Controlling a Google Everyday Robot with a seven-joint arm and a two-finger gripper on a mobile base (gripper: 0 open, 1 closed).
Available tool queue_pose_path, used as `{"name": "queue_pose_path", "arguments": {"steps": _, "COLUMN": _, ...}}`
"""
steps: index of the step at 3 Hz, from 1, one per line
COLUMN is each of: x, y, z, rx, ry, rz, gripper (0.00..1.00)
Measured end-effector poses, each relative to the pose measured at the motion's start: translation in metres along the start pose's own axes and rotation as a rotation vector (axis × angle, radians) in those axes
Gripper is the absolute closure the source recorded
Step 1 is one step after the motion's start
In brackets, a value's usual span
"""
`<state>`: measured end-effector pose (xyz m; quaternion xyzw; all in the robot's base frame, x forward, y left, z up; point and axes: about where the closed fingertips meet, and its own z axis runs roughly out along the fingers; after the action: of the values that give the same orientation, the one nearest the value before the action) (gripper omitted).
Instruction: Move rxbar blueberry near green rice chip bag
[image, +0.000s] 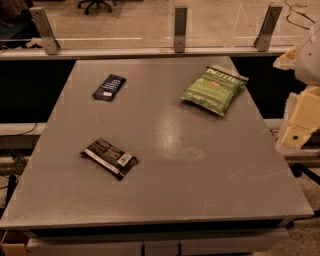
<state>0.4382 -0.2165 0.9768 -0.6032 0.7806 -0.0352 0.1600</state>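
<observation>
Closest to the viewer, on the front left of a flat grey table top (200, 170), lay a long black-brown bar wrapper (109, 158) with a white barcode patch near its right end, set at a slant. Well behind it, towards the far left corner, lay the rxbar blueberry (109, 87): a small, flat, rectangular wrapper of dark navy blue with white lettering too small to read. It was angled so that its far end pointed up and to the right, with bare table on every side. Well apart from it, at the far right of the table, lay the green rice chip bag (214, 89), a puffy green snack bag with a white top edge, white lettering and a small red mark. It was the largest packet in view, tilted with its top towards the far right corner. The robot's gripper (300, 122), seen as pale cream-coloured parts, hung beyond the table's right edge, away from all three packets and holding none of them; it was spread wide open. Behind the table ran a glass barrier on grey metal posts (180, 27)
</observation>
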Motion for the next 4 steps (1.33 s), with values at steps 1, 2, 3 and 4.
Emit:
{"name": "queue_pose_path", "arguments": {"steps": 1, "x": 0.000, "y": 0.000, "z": 0.000, "rx": 0.000, "ry": 0.000, "rz": 0.000, "gripper": 0.00}}
{"name": "queue_pose_path", "arguments": {"steps": 2, "x": -0.011, "y": -0.005, "z": 0.005, "rx": 0.002, "ry": -0.023, "rz": -0.012, "gripper": 0.00}}
{"name": "queue_pose_path", "arguments": {"steps": 3, "x": -0.051, "y": -0.022, "z": 0.036, "rx": -0.012, "ry": -0.092, "rz": -0.048, "gripper": 0.00}}
{"name": "queue_pose_path", "arguments": {"steps": 4, "x": -0.115, "y": -0.046, "z": 0.077, "rx": -0.023, "ry": -0.207, "rz": -0.094, "gripper": 0.00}}
